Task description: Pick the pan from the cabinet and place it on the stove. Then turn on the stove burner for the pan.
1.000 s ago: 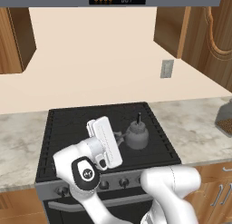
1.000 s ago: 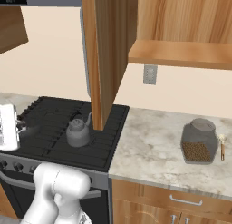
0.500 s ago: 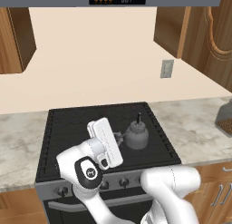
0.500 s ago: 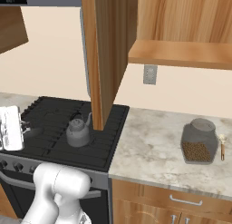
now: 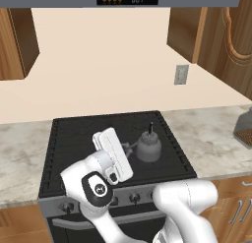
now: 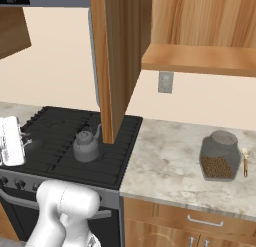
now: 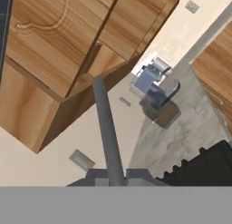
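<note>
Pincer (image 7: 115,177): jaws closed tight on the pan's long thin dark handle (image 7: 107,128), which runs up from between the fingertips in the hand view. Hand (image 5: 113,154) hangs over the front left of the stove (image 5: 74,138). Pan bowl: cannot be made out. Kettle (image 5: 148,147), pale grey, stands on the grates just right of the hand. Cabinet (image 6: 117,56) door stands open above the stove's right edge. Table (image 6: 170,166), marbled, carries a glass jar (image 6: 218,156).

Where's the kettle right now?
The kettle sits on the stove's right-hand grates in both base views, just right of the gripper.
</note>
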Motion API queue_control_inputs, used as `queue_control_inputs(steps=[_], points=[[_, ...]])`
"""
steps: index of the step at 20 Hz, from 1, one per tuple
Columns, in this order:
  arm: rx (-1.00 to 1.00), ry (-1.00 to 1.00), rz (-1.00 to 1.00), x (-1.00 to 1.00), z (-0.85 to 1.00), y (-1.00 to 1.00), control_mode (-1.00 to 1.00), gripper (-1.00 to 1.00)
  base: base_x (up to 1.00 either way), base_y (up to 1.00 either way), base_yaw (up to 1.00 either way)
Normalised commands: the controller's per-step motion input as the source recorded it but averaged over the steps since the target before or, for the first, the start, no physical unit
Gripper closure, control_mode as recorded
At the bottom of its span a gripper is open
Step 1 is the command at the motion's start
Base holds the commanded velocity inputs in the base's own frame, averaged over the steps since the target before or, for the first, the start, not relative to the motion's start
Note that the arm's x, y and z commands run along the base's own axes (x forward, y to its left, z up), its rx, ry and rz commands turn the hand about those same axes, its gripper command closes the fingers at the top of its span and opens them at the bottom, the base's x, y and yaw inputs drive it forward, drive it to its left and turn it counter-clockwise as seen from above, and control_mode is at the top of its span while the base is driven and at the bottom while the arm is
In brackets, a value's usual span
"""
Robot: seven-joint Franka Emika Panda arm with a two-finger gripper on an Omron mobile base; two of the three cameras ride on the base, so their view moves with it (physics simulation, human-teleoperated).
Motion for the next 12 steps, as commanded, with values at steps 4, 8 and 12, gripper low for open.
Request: queue_control_inputs(steps=[4,8,12], points=[[0.22,-0.58,0.08,0.37,-0.31,0.0,-1.0,1.0,0.0,0.0,0.0],[0.25,-0.43,0.05,0.68,-0.02,0.0,-1.0,1.0,0.0,0.0,0.0],[0.25,-0.36,0.03,0.74,0.0,0.0,-1.0,1.0,0.0,0.0,0.0]])
